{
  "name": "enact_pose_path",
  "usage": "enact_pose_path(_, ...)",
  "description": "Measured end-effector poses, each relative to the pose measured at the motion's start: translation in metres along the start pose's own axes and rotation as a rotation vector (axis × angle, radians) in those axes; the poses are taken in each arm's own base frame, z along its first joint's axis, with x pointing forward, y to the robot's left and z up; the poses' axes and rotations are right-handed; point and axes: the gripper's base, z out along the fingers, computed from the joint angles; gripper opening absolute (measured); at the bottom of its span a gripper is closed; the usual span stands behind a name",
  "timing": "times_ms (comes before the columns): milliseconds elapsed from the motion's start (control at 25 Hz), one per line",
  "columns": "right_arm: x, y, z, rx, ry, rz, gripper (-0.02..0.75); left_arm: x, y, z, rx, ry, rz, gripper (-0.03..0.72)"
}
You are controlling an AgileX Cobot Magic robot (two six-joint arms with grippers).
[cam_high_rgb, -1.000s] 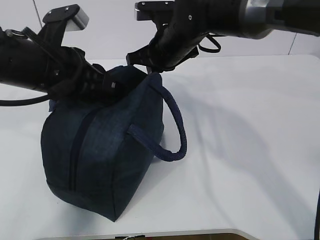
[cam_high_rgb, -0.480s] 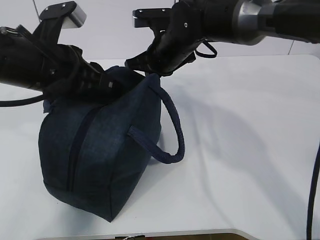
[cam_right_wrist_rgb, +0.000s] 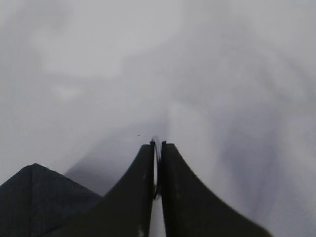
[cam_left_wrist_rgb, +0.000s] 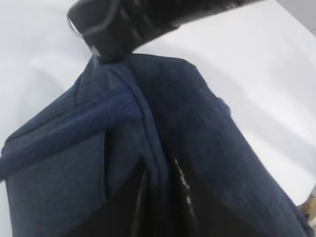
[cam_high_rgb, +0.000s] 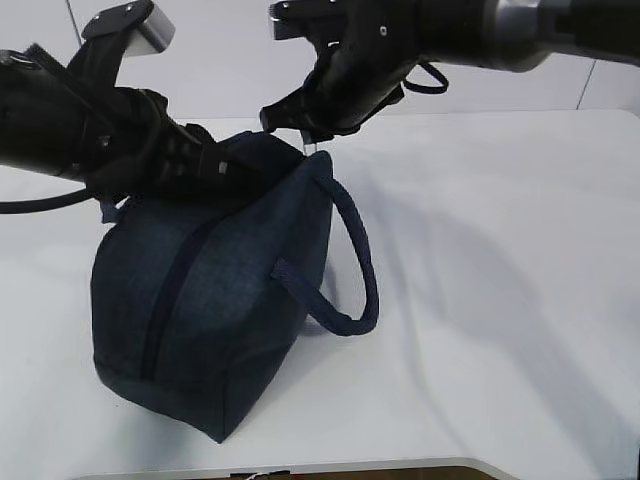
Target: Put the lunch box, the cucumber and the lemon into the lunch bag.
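Note:
The dark navy lunch bag (cam_high_rgb: 210,310) stands on the white table, a sewn band running down the side facing me. My left gripper (cam_high_rgb: 228,168) presses into the bag's top. In the left wrist view a ridge of the fabric (cam_left_wrist_rgb: 157,163) runs between the dark fingers. My right gripper (cam_high_rgb: 308,140) hangs over the bag's far top corner. There its jaws stand a hair apart on a thin silvery zipper pull (cam_high_rgb: 310,149), which the right wrist view shows as a pale sliver at the tips (cam_right_wrist_rgb: 157,144). The lunch box, the cucumber and the lemon are out of view.
One rope handle (cam_high_rgb: 355,270) loops down the bag's right side. Another strap (cam_left_wrist_rgb: 74,123) lies across its top. Bare white table (cam_high_rgb: 500,300) spreads to the right and front. The table's front edge (cam_high_rgb: 400,466) runs close below the bag.
The bag has settled a little to the right and stands straighter. Its handle loop hangs lower. The right gripper still hangs above the bag's corner.

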Motion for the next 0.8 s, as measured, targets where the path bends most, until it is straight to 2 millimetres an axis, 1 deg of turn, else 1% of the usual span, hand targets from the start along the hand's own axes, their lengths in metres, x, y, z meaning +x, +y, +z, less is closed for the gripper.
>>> enact_pose_path(120, -0.005, -0.002, -0.008, 0.01, -0.025, -0.016, 0.141, 0.0, -0.001, 0.0, 0.006, 0.001, -0.002, 0.135)
enact_pose_path(160, -0.007, -0.003, -0.011, 0.012, -0.033, -0.016, 0.183, 0.0, -0.001, 0.0, 0.006, 0.001, -0.002, 0.149)
enact_pose_path(280, -0.012, -0.004, -0.021, 0.014, -0.054, -0.019, 0.31, -0.001, 0.0, 0.0, 0.002, -0.002, -0.003, 0.177)
enact_pose_path(360, -0.015, -0.004, -0.028, 0.014, -0.071, -0.018, 0.362, -0.001, 0.0, 0.001, -0.001, -0.002, -0.004, 0.187)
enact_pose_path(480, -0.022, -0.005, -0.043, 0.014, -0.103, -0.017, 0.386, -0.001, 0.001, 0.001, -0.003, -0.003, -0.004, 0.202)
enact_pose_path(640, -0.029, -0.009, -0.069, 0.049, -0.118, -0.074, 0.389, -0.001, 0.002, 0.0, -0.002, -0.004, -0.015, 0.251)
enact_pose_path(800, -0.031, -0.014, -0.093, 0.091, -0.09, -0.167, 0.389, -0.003, 0.009, -0.011, 0.019, -0.001, -0.054, 0.261)
